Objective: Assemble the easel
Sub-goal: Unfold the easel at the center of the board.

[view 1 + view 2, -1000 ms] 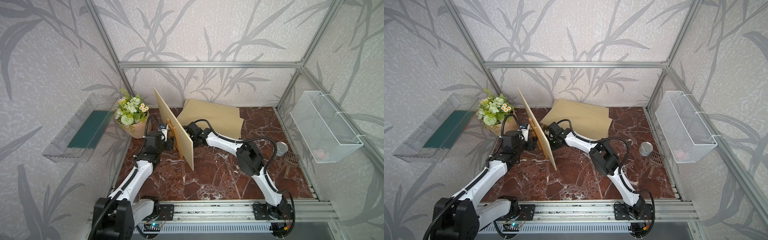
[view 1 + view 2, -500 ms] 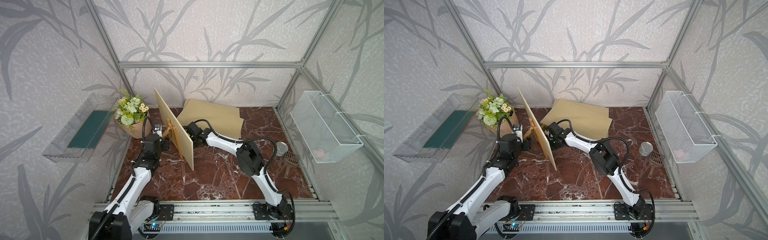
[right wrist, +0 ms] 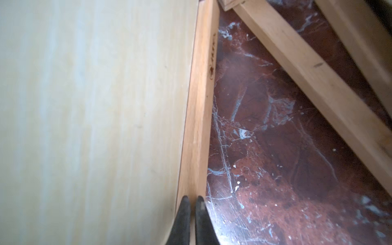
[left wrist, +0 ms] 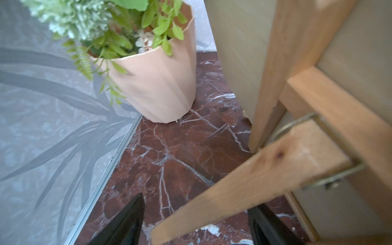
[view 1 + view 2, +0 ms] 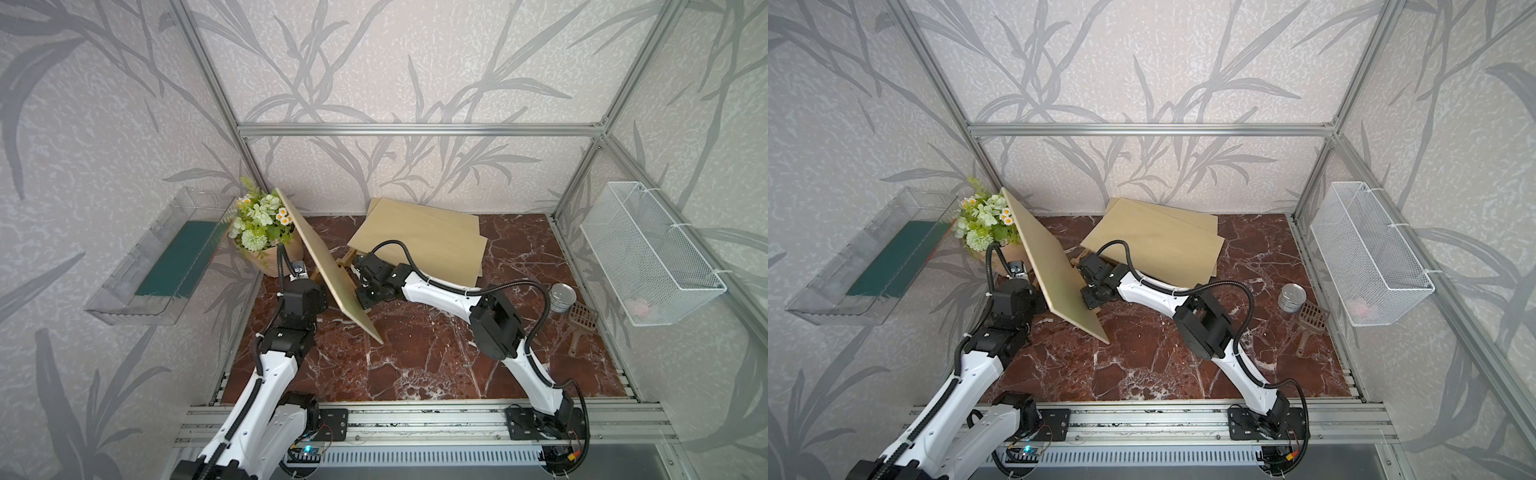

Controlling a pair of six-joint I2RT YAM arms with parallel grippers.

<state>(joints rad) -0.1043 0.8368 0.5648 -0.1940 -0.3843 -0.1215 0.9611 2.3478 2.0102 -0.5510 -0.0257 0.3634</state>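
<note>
The easel's pale board [image 5: 328,266] stands tilted on edge at the left of the red marble floor [image 5: 415,353]. My left gripper [image 4: 197,222] is open behind the board. The easel's wooden rear leg [image 4: 254,176] runs between its black fingers [image 4: 127,220] without touching them; a metal bracket [image 4: 331,180] joins that leg to the frame. In both top views the board hides these fingers. My right gripper [image 3: 192,212] is shut in front of the board, its tips against the wooden ledge strip [image 3: 201,106] along the board's lower edge. In a top view it [image 5: 365,291] sits at the board's face.
A pink pot of flowers [image 4: 161,84] stands close behind the easel by the left wall. Flat boards [image 5: 419,245] lie stacked at the back. A tin [image 5: 562,297] and a scoop [image 5: 582,324] sit at the right. A wire basket [image 5: 648,253] and a clear tray [image 5: 166,257] hang on the walls.
My left arm has drawn back from the easel's rear toward the left wall and front, and its jaws have opened slightly wider. The right arm has shifted slightly left, and the board leans over much further.
</note>
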